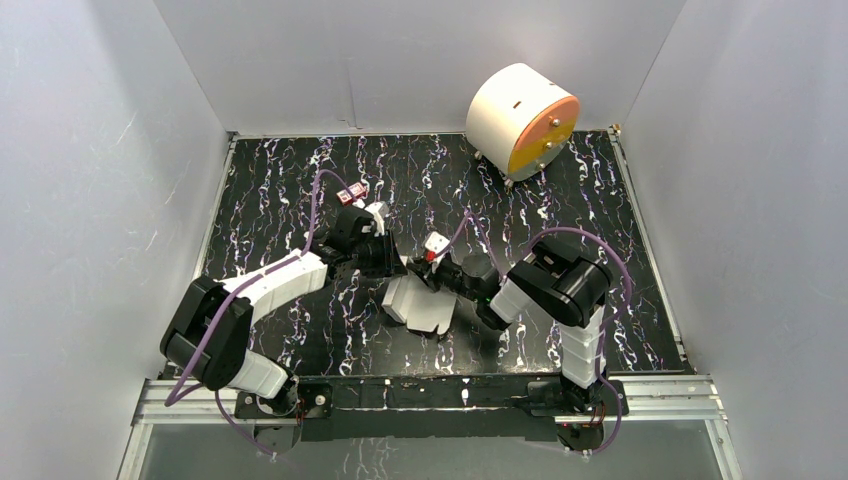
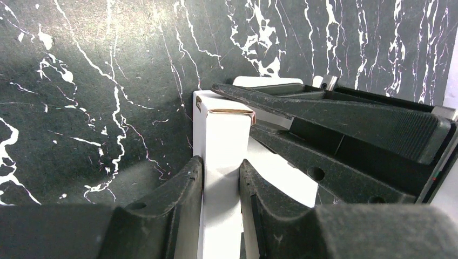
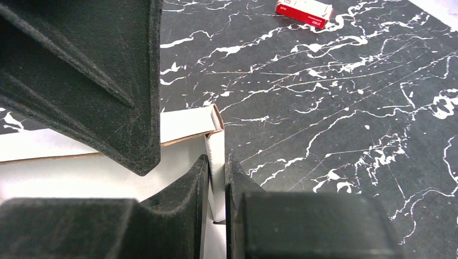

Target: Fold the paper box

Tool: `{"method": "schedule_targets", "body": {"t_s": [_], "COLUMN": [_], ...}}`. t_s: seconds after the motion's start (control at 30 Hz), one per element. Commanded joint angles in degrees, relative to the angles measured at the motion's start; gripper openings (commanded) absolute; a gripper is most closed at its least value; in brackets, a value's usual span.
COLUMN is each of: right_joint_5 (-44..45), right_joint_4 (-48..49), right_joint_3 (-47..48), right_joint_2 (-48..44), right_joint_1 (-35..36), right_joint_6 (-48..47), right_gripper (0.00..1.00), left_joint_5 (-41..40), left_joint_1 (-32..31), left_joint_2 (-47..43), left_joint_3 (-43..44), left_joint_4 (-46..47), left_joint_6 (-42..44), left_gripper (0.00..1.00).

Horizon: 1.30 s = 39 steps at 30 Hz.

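Both grippers pinch the paper box in the middle of the surface, with open room around it.

The paper box (image 1: 420,305), white and partly folded, lies on the black, white-veined surface (image 1: 620,230) between the two arms. The left gripper (image 2: 221,170) is clamped on an upright panel of the box. The right gripper (image 3: 216,162) nips a thin flap just beside it, so the two sets of fingers crowd each other at the box. Bare surface spreads from the box to the far side, left and right. Pale walls (image 1: 90,150) close in on three sides, well apart from the box. A metal rail (image 1: 450,392) carrying the arm bases runs on the box's near side. A small red item (image 1: 352,192) lies beyond the box to the left, near the left arm's wrist. A white cylinder (image 1: 520,120) with an orange face stands well beyond the box to the right.
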Motion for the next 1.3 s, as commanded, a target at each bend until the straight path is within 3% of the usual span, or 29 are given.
{"method": "schedule_targets", "body": {"t_s": [0.0, 0.2, 0.33, 0.5, 0.6, 0.87, 1.03, 1.27], "right_joint_5": [13.7, 31.7, 37.7, 35.7, 31.9, 29.5, 30.4, 32.6], "right_joint_4": [-0.7, 2.0, 2.6, 0.7, -2.4, -30.4, -53.8, -74.7], "right_joint_3": [2.8, 4.5, 5.8, 5.6, 4.1, 5.6, 10.5, 13.6], "right_joint_2": [-0.5, 1.7, 2.8, 1.9, -1.4, -18.5, -28.8, -37.4], "right_joint_1": [1.3, 7.1, 8.5, 8.5, 8.5, 8.5, 8.5, 7.9], "right_joint_6": [-4.5, -10.2, -9.9, -9.4, -8.0, -0.5, 8.4, 22.4], "right_gripper": [0.18, 0.19, 0.21, 0.27, 0.33, 0.51, 0.62, 0.68], "left_joint_5": [8.8, 13.4, 15.5, 14.1, 9.0, -2.1, -4.2, -4.2], "left_joint_1": [-0.7, -2.1, -2.3, -2.3, -2.3, -2.2, -2.2, -2.2], "left_joint_2": [-1.0, -2.0, -3.2, -4.8, -5.1, -7.5, -7.7, -7.8], "left_joint_3": [0.1, -1.4, -3.0, -5.8, -7.6, -11.8, -14.4, -18.6], "left_joint_4": [1.2, 5.8, 8.0, 9.8, 9.5, 13.0, 16.4, 23.2], "left_joint_6": [-3.2, -7.4, -9.4, -10.1, -9.5, -9.6, -10.7, -16.0], "left_gripper": [0.21, 0.21, 0.21, 0.21, 0.19, 0.19, 0.19, 0.19]}}
